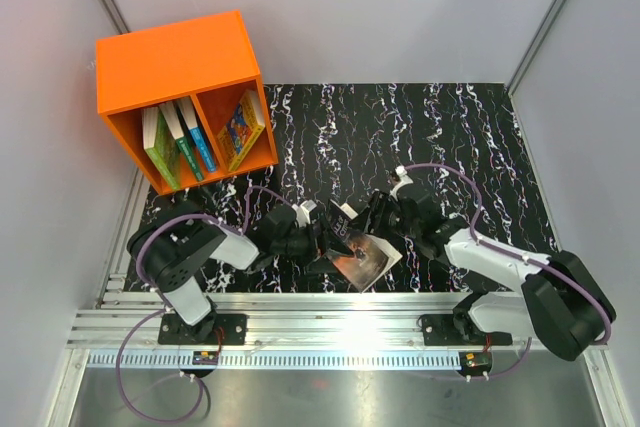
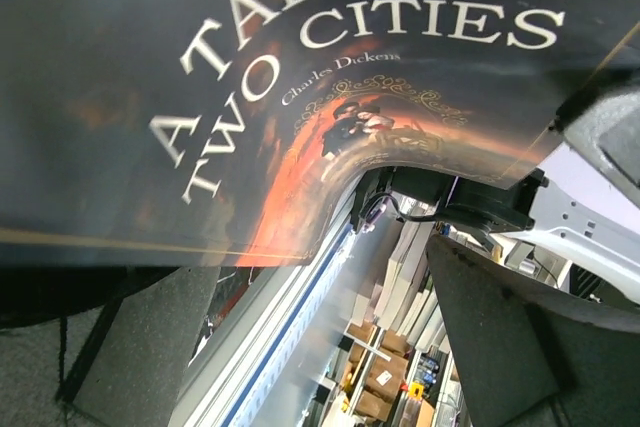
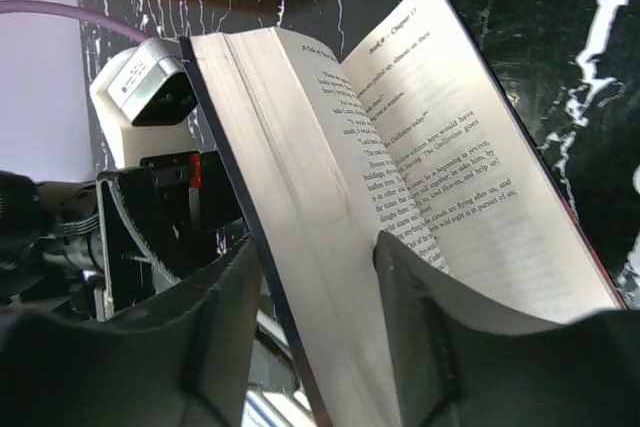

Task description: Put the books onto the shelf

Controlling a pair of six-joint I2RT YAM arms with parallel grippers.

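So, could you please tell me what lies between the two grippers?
The open dark book lies between the left gripper and right gripper, clearest in the top external view.

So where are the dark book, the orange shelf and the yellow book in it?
dark book (image 2: 300, 47): left wrist view, on its front cover.
orange shelf (image 1: 175, 57): top external view, on its top panel.
yellow book (image 1: 240, 127): top external view, on its illustrated cover.

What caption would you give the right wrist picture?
The right end effector grips an open book by a thick wad of pages.
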